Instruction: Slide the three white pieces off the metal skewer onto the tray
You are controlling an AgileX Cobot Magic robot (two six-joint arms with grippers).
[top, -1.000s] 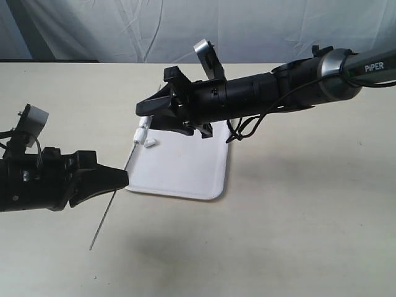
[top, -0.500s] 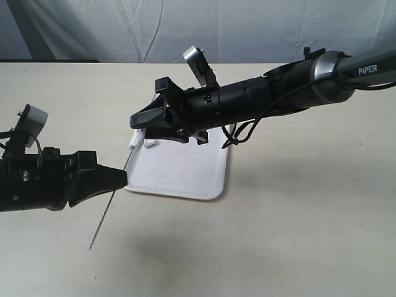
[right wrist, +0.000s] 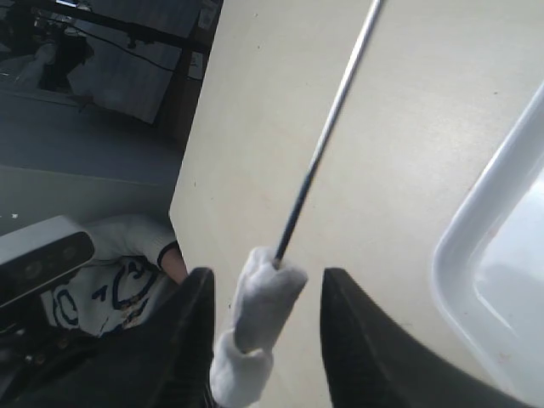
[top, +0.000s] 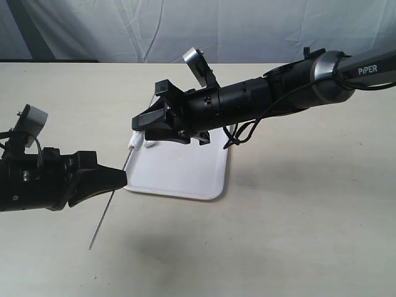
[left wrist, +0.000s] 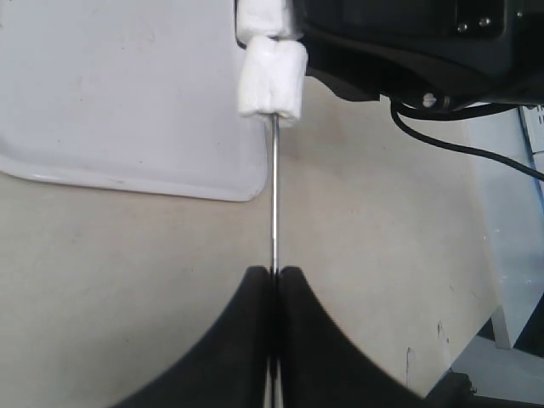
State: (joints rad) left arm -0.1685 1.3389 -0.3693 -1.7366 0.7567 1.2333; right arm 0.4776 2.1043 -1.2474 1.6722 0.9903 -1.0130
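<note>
The thin metal skewer (top: 111, 201) slants up above the table, and my left gripper (top: 122, 178) is shut on its middle. In the left wrist view the skewer (left wrist: 274, 195) rises out of the closed fingertips. Two white pieces (top: 133, 142) sit stacked on its upper end, just beyond the white tray's (top: 185, 176) left corner. My right gripper (top: 137, 129) is open around them. In the right wrist view the white pieces (right wrist: 268, 297) stand between its spread fingers (right wrist: 340, 323). A third white piece (top: 150, 145) lies by the tray's far left rim.
The right arm's black body (top: 260, 99) stretches over the tray's far side with a loose cable (top: 238, 133) hanging below it. The tan table (top: 297, 210) runs to a grey curtain (top: 247, 31) at the back.
My right gripper has moved left and slightly down, bringing its open fingers around the pieces on the skewer's tip. My left gripper and the skewer have stayed still.
</note>
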